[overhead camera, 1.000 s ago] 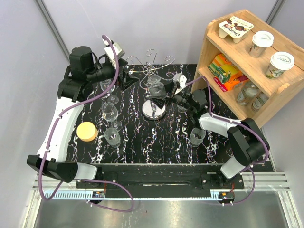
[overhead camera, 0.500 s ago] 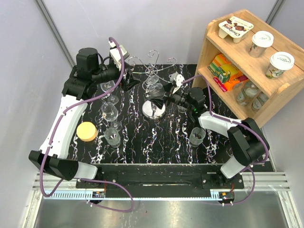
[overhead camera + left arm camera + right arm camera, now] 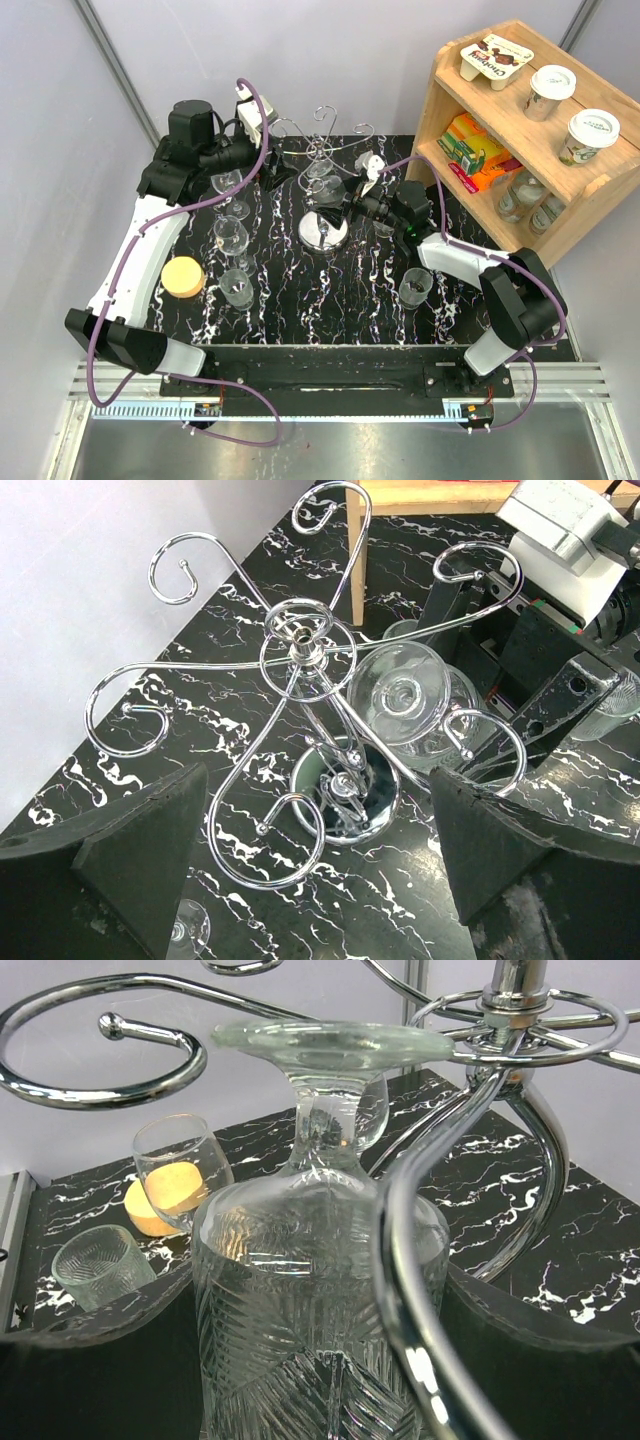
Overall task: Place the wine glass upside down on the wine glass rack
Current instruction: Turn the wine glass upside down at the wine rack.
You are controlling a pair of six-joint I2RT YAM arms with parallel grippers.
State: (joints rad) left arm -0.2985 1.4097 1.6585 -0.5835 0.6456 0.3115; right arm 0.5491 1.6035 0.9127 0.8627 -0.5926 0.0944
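At the single rack (image 3: 300,645), the right tool (image 3: 338,207) grips one inverted wine glass (image 3: 320,1290).

a black table (image 3: 350,290) with white marble veins. the wine glass rack (image 3: 323,232) stands on its round mirror base near the middle, toward the far side. left of it, stemmed glasses (image 3: 231,236) stand upright, one behind another. nearer on that side, a short ribbed tumbler (image 3: 237,286) sits just beside a flat yellow disc (image 3: 184,277). a second tumbler (image 3: 416,287) stands on the right, nearer than the rack.
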